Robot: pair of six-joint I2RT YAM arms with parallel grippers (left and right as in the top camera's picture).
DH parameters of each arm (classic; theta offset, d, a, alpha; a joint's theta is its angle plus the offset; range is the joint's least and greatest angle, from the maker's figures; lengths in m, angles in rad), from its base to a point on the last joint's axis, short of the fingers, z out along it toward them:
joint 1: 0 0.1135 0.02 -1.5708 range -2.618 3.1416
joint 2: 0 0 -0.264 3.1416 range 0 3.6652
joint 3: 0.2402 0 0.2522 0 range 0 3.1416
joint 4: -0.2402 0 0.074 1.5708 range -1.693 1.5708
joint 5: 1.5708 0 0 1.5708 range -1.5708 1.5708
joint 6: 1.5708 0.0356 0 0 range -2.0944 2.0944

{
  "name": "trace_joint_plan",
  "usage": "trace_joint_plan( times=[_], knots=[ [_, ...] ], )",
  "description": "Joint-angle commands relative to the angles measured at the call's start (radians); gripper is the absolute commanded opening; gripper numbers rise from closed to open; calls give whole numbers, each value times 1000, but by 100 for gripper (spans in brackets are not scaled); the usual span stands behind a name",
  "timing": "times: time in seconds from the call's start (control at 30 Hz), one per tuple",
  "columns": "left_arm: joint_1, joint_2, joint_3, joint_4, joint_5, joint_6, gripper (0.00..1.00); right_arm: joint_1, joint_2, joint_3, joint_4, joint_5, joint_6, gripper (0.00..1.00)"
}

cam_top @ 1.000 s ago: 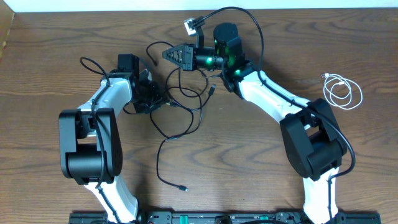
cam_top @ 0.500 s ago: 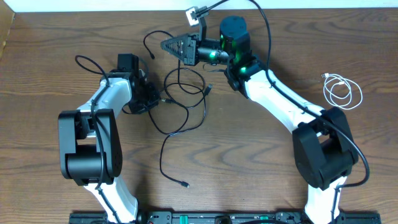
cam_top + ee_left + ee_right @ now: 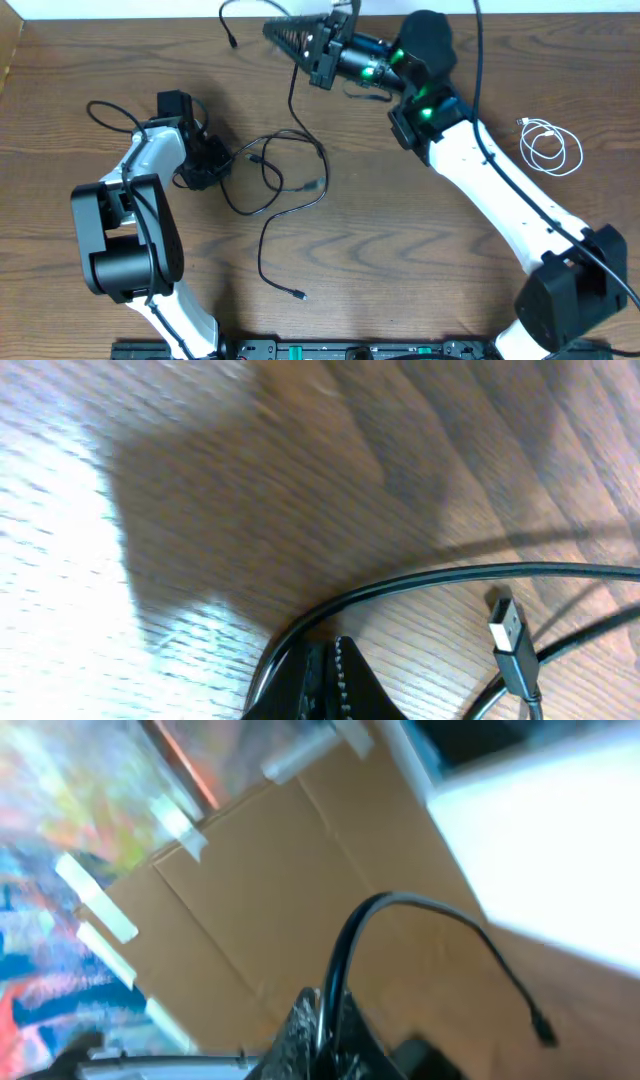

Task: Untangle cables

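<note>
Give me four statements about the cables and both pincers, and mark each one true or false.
1. The white cable is tangled among the black ones. False: it lies coiled by itself on the table.
2. The left pincer is shut on a tabletop black cable. True.
3. The right pincer is open and empty. False: it is shut on a raised black cable.
4. A USB plug lies near the left pincer. True.
</note>
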Motion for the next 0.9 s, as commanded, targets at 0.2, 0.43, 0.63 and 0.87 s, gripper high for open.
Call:
trace_joint_plan(
  times=[0.2,0.43,0.63,0.87],
  knots=[
    [11,21,-14,-12,-70,-21,8,-21,-152,18,101,109,-142,1],
    [10,21,-14,-12,-70,-21,8,-60,-210,18,241,118,-222,1],
    [10,21,-14,-12,-70,-21,8,-100,-247,18,281,195,-238,1],
    [10,21,-14,-12,-69,-21,8,-166,-248,18,15,283,-314,1]
  ],
)
